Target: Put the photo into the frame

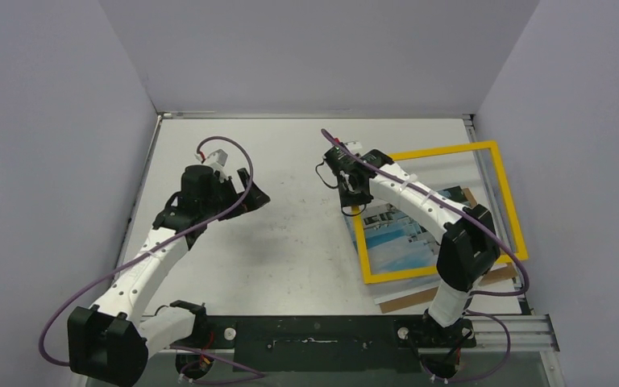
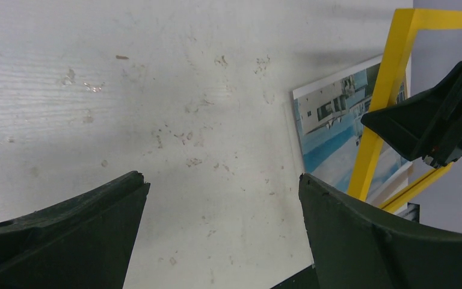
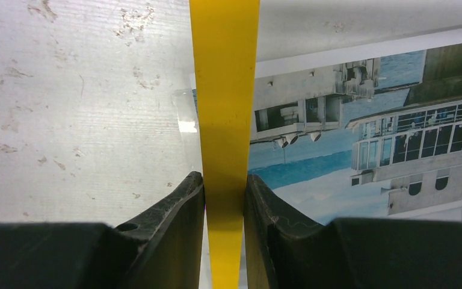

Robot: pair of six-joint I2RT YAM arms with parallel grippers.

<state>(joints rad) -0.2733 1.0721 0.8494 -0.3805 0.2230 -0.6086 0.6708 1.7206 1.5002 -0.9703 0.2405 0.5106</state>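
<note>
Both jaws of right gripper point(image 3: 224, 180) are seen clamped on frame point(image 3: 225, 72) in wrist view only; left gripper point(image 2: 219, 176) is spread over scuffed table point(image 2: 126, 90).

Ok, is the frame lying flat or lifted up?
Tilted, apparently: the right gripper is shut on the frame by its yellow bar, and the left wrist view shows that bar slanting up across the photo below it.

Bright, even overhead light is washing the worktop point(image 1: 290, 242), leaving soft shadows; a small glare spot is glinting beside the frame point(image 3: 225, 90); close fingers point(image 2: 66, 241) are blurring.
</note>
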